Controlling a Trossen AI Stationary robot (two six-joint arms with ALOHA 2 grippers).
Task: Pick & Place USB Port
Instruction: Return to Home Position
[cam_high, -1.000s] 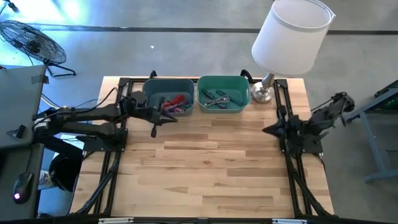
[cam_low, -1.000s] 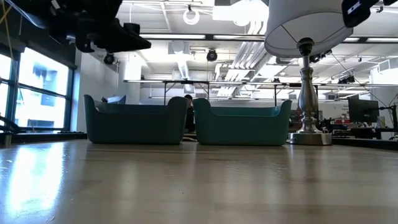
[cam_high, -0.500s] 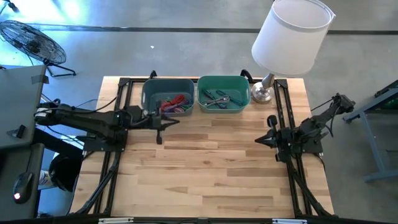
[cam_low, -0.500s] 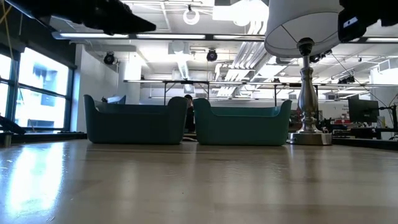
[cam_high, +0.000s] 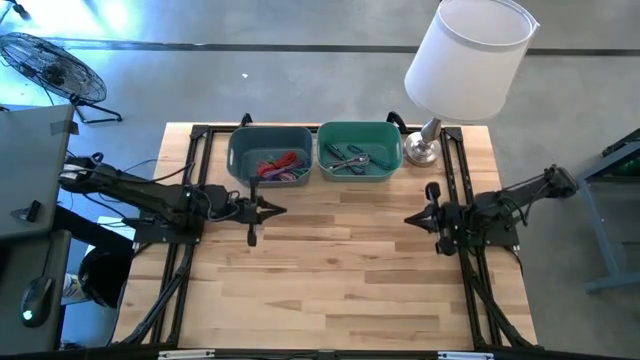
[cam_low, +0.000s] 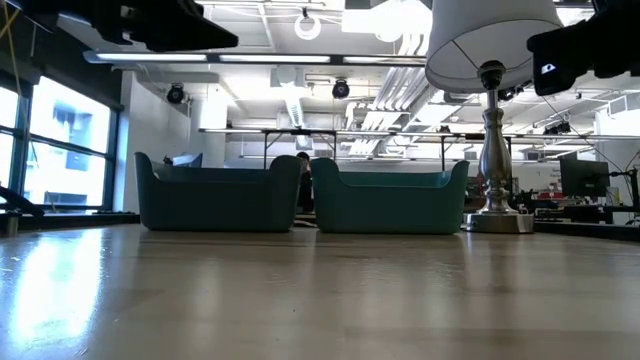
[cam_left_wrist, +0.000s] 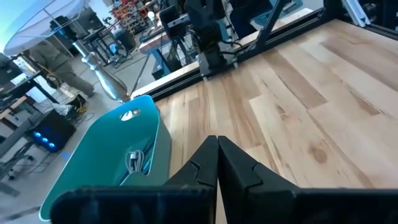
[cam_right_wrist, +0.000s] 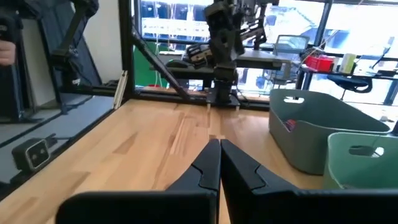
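Note:
A blue-grey bin (cam_high: 270, 153) at the table's far edge holds red and purple cables (cam_high: 283, 165). Beside it on the right, a green bin (cam_high: 360, 150) holds grey and dark green cables (cam_high: 348, 158). Both bins also show in the low view, blue-grey bin (cam_low: 220, 195) and green bin (cam_low: 390, 198). My left gripper (cam_high: 280, 210) is shut and empty, above the table just near of the blue-grey bin; its fingers (cam_left_wrist: 216, 163) point toward the table's right. My right gripper (cam_high: 408, 220) is shut and empty, near of the green bin, pointing toward the table's left (cam_right_wrist: 219, 163).
A lamp with a white shade (cam_high: 468, 58) stands on its metal base (cam_high: 422, 150) at the far right, next to the green bin. Black frame rails (cam_high: 190, 230) run along both sides of the table. Bare wood (cam_high: 340, 280) lies between and near of the grippers.
My left gripper has drawn back from over the blue-grey bin's near rim toward the table's near edge and now points right. My right gripper has moved toward the table's left and slightly toward the near edge. The left has closed from slightly open; the right has stayed shut.

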